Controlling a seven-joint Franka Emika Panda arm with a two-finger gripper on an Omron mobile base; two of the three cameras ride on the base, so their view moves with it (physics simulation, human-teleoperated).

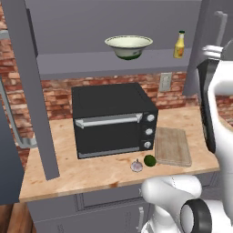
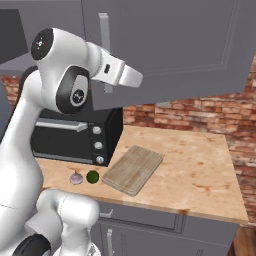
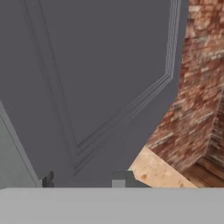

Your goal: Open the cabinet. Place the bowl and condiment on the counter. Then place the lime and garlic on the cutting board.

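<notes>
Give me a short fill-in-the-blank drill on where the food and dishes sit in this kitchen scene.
1. The bowl sits on the cabinet shelf, with the ____ bottle to its right.
2. The lime lies right of the ____.
3. Both lie on the counter, in front of the black ____.
4. The cutting board has ____ on it.

Missing words: condiment; garlic; oven; nothing

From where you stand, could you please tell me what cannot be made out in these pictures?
- Gripper: in the hand view just the tips show against the cabinet door, so open or shut, and any contact, is unclear.
- Bowl: left base view looks only slightly down over its rim, hiding part of the inside.
- Condiment: too small to read.
</notes>
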